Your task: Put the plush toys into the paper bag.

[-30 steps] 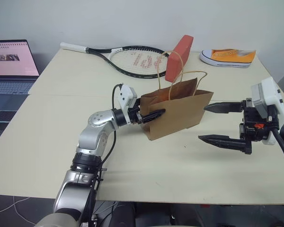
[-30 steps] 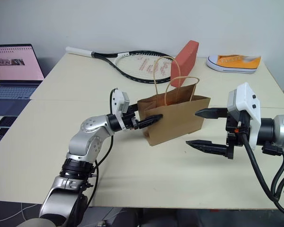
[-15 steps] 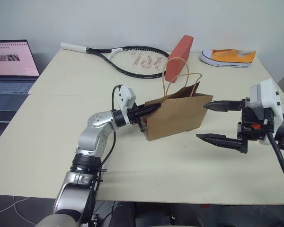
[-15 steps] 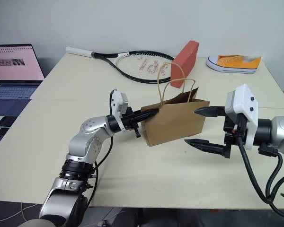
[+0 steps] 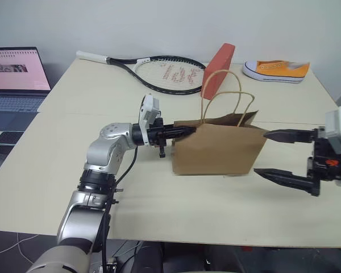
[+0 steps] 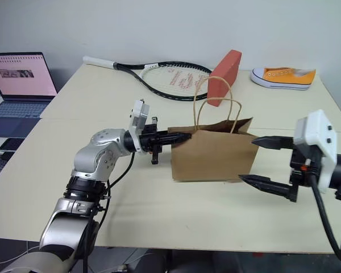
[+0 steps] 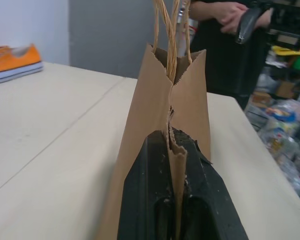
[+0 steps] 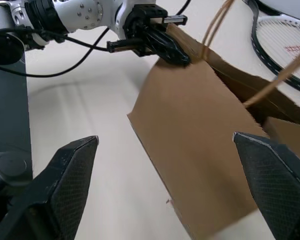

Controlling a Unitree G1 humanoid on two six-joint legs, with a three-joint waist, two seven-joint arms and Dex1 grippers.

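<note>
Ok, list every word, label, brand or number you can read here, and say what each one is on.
Tennis racket strings: a red printed mark, too blurred to read.
Laptop screen: a pink page with a small picture strip, any text too small to read.
Paper bag, red block, orange sneaker: no readable text.

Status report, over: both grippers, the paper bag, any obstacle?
Left gripper shut on paper bag rim. Right gripper open, beside bag. Bag upright on table. No obstacle near bag.
</note>
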